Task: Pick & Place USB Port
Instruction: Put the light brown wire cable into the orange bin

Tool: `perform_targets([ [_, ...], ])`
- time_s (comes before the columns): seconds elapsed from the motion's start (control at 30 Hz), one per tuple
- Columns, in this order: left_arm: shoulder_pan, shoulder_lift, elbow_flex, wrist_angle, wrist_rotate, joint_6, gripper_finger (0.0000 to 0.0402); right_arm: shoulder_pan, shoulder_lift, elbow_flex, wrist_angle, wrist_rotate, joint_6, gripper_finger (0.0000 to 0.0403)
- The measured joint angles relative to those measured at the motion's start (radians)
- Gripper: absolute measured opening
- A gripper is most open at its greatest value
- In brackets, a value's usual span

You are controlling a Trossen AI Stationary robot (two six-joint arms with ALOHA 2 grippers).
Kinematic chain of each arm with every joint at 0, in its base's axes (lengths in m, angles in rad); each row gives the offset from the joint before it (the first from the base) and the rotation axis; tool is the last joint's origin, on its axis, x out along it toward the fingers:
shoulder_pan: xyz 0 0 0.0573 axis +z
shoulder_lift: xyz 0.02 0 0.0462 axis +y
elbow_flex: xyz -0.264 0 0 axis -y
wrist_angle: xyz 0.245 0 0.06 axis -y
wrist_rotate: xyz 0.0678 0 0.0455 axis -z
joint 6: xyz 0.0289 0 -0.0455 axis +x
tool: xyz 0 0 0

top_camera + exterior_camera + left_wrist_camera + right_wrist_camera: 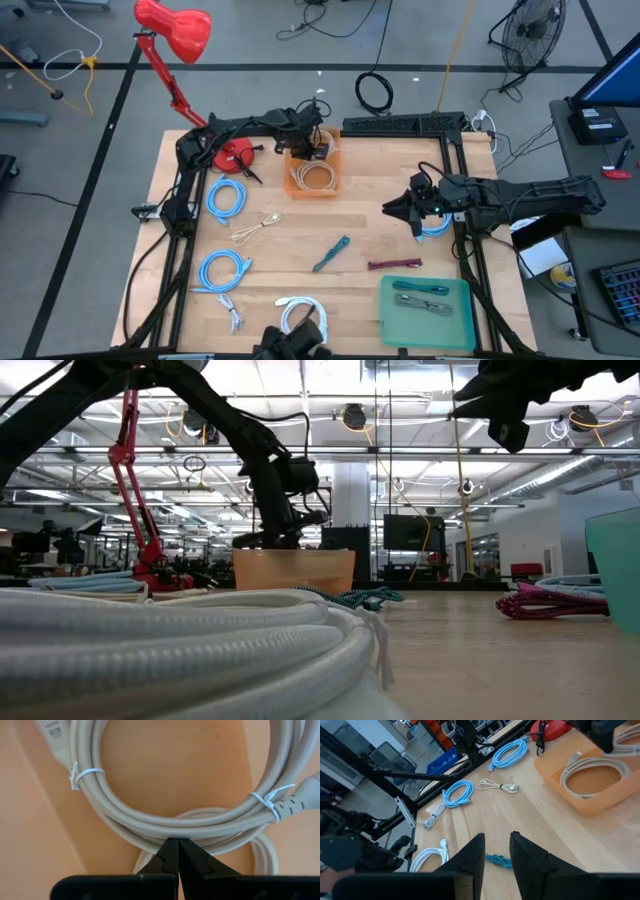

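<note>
An orange bin [336, 172] stands at the table's far middle, and a beige cable coil [315, 178] lies in it. My left gripper [316, 148] hangs over the bin's far part, pointing steeply down, shut and empty above a second beige cable coil [165, 815] tied with white zip ties. In the low view the left gripper [284, 536] reaches down behind the bin's wall [295, 570]. At the right, my right gripper [411, 212] is held above the table, open and with nothing between its fingers [497, 852]. My left gripper is over the bundled strands of the beige coil [175, 834] with nothing between its two fingertips. The fingers come from above, slanting down, and lie across the strands. The coil spreads out past the fingertips over the bin's orange floor; whether it rests on the bin I cannot tell.
A red desk lamp [175, 30] stands at the far left. Blue cable coils [227, 197] [222, 270], a small beige cable [257, 228], a teal cable [330, 253], a maroon cable [395, 264] and a white coil [300, 315] lie on the table. A teal tray [462, 318] sits near right.
</note>
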State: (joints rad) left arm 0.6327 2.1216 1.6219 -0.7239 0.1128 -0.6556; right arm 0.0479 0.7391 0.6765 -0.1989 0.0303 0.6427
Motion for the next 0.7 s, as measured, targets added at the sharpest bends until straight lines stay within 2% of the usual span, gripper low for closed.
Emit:
perform_targets([
  [0.23,0.011,0.005,-0.001,0.022,-0.007,0.0,0.0,0.0,0.0,0.0,0.0,-0.001,0.0,0.0084],
  [0.5,0.02,0.057,0.004,0.053,0.038,-0.003,0.0,-0.001,0.0,0.0,0.0,0.021,-0.002,0.0084],
  [0.7,0.016,0.054,0.004,0.045,0.021,-0.021,0.0,0.0,0.0,0.0,-0.001,0.021,-0.007,0.0084],
])
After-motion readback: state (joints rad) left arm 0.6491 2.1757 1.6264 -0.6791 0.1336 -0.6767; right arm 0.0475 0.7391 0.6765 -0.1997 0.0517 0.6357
